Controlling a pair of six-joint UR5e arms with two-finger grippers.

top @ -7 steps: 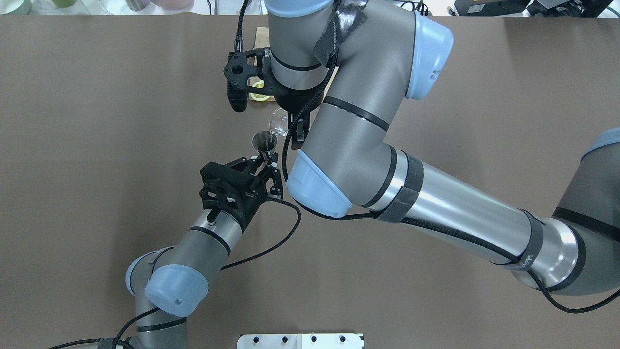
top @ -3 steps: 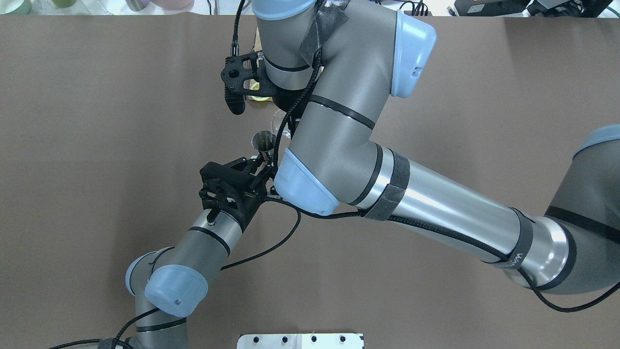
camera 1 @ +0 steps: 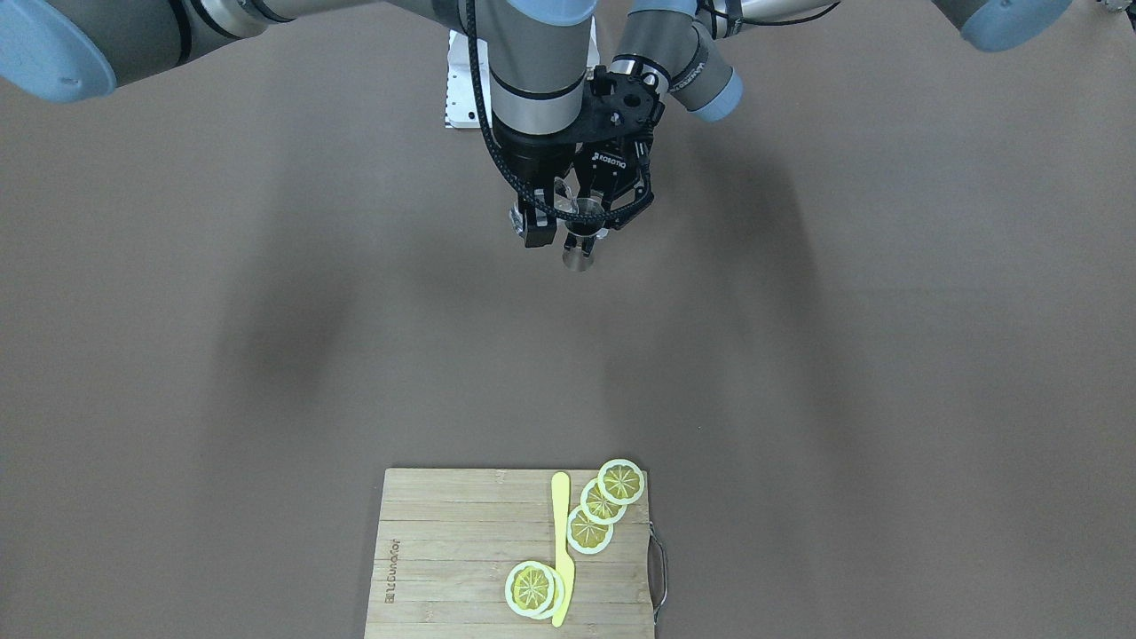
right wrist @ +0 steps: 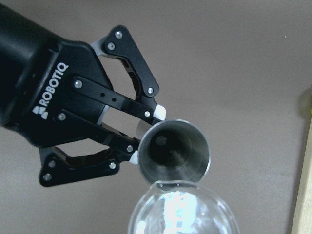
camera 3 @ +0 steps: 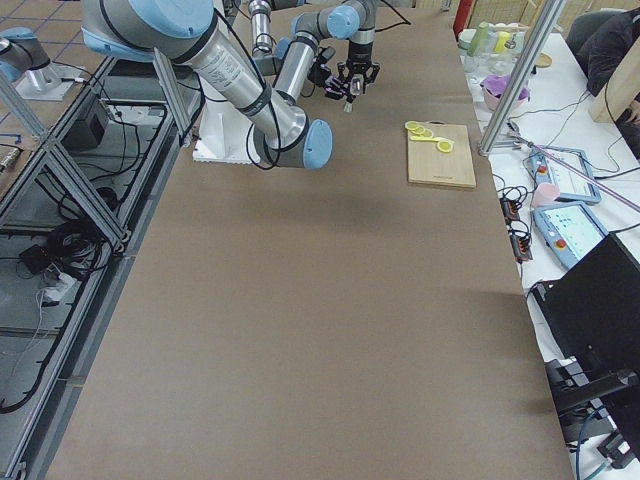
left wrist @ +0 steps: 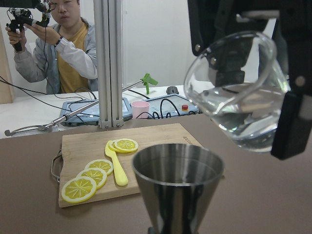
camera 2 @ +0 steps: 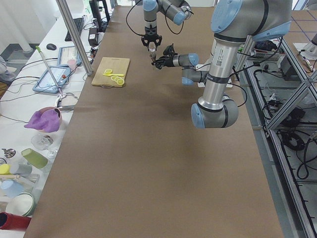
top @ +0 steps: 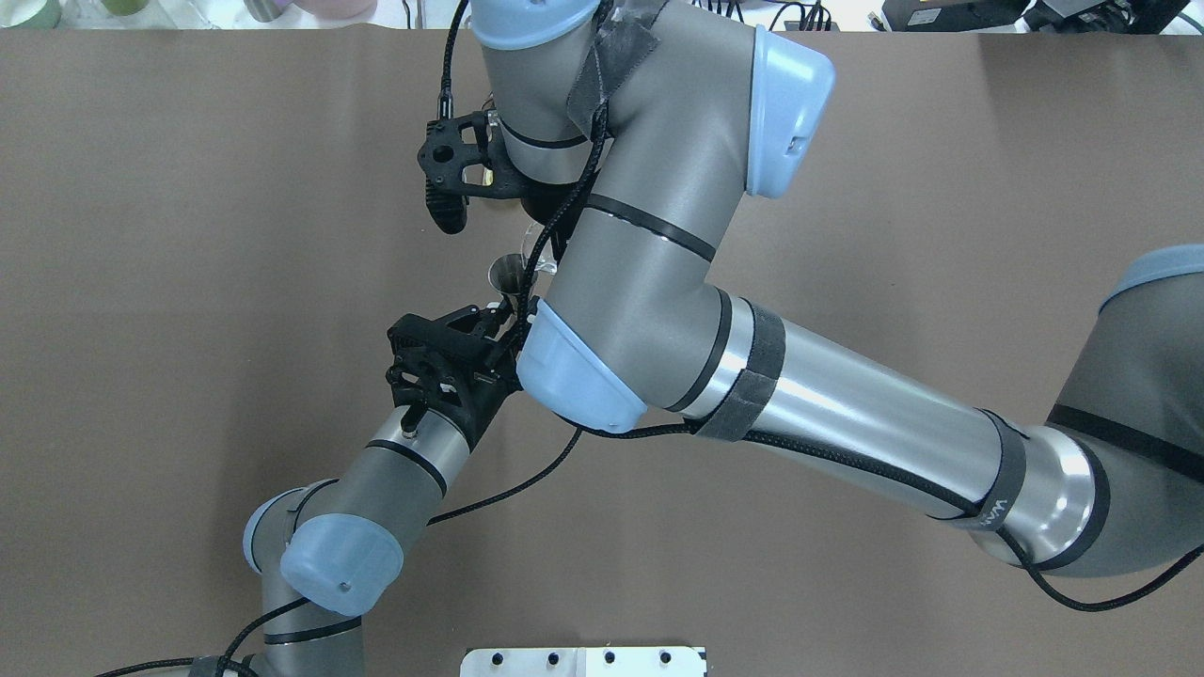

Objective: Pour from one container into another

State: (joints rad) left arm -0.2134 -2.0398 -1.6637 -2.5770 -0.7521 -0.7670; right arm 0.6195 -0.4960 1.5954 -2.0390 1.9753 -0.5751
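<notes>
**Two grey-and-silver robot arms with pale blue caps and black fittings**

The right arm (top: 847,414) and the left arm (top: 414,451) are built of round tubes, part matte grey and part polished silver, with thin black rings at the joints. Rounded pale blue caps (top: 790,75) close the joints. A black braided cable (camera 1: 477,80) runs along each arm. On the right arm it is bound by dark grey fabric straps (top: 752,400), one with white lettering. The left gripper (right wrist: 145,135) is black, made of linked bars with silver screws (right wrist: 115,34) and white pads (right wrist: 160,112), and has "ROBOTIQ" printed in white.
</notes>
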